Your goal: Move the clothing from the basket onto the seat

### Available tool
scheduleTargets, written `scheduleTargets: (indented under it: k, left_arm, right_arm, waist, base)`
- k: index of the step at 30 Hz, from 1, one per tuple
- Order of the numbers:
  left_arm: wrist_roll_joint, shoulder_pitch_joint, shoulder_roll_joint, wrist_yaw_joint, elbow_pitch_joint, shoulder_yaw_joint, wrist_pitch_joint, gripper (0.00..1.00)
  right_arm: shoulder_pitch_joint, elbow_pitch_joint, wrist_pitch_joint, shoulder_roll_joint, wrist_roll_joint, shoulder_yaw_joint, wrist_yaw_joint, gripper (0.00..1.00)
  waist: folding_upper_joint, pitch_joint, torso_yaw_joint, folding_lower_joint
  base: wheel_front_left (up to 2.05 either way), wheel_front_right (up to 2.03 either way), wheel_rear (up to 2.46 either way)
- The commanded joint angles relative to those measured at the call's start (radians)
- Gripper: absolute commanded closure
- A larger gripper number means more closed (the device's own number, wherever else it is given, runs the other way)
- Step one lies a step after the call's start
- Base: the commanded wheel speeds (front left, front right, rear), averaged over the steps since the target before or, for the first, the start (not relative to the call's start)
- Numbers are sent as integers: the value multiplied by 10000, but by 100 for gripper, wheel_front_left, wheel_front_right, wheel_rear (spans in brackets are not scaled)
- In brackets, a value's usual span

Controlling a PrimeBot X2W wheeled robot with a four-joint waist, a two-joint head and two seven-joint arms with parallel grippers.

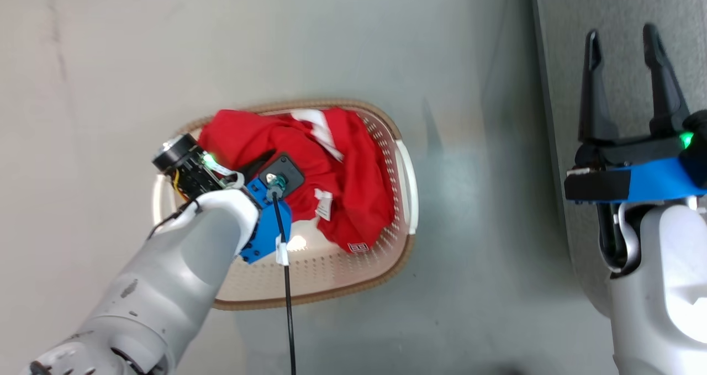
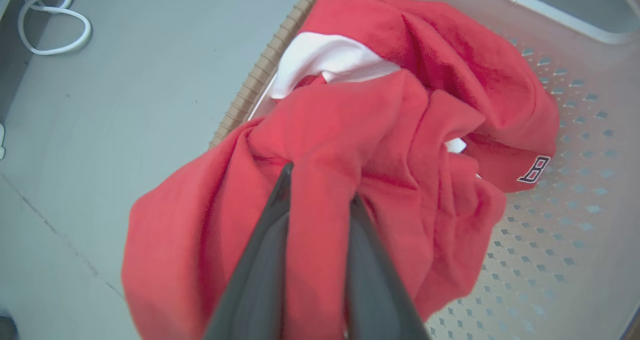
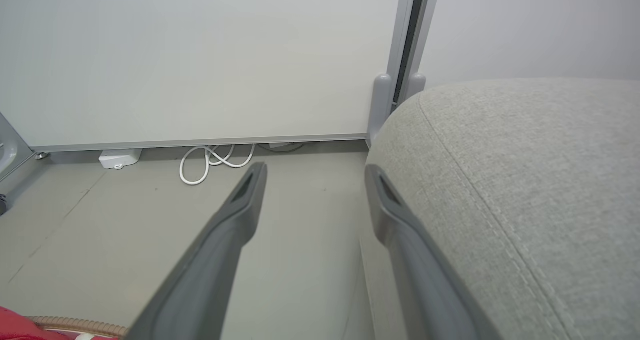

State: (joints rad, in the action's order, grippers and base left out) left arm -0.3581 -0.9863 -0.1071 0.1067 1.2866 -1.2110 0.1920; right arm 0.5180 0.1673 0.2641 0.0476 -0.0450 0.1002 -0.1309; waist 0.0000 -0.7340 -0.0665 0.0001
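A: Where is the clothing point(image 1: 353, 187)?
B: It is heaped in the basket point(image 1: 407, 187), which stands on the floor point(image 1: 469, 60) to the left of the seat point(image 3: 525, 180). One red fold lies over the rim point(image 2: 260, 74).
A: And the left gripper point(image 2: 321, 185)?
B: It is raised above the basket, with its fingers point(image 2: 260, 260) clamped on a ridge of the red fabric.
A: The right gripper point(image 1: 623, 43)?
B: Its fingers are apart with nothing between them. It is raised at the seat's edge, well apart from the basket.
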Motion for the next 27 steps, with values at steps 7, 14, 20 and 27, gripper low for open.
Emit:
scheduleTargets:
  k: [7, 14, 20, 27]
  left_arm:
    - [-586, 329, 368, -296, -425, 491, 625, 100]
    - [-872, 566, 455, -618, -1372, 937, 743, 100]
    - [-910, 925, 67, -1054, -3008, 1766, 742, 100]
    - [-689, 1320, -274, -1390, -4699, 2791, 745, 100]
  right_arm:
    - [-543, 182, 7, 50, 196, 103, 1, 0]
    - [-965, 314, 7, 49, 285, 175, 1, 0]
    - [-1367, 421, 7, 49, 229, 147, 1, 0]
    - [-1756, 557, 6, 49, 175, 189, 1, 0]
  waist:
    - [0, 1424, 632, -1]
    - [0, 2306, 866, -1]
    - [0, 3073, 951, -1]
    - [0, 3759, 964, -1]
  base:
    - [0, 0, 0]
    - [0, 0, 0]
    - [0, 0, 0]
    - [0, 0, 0]
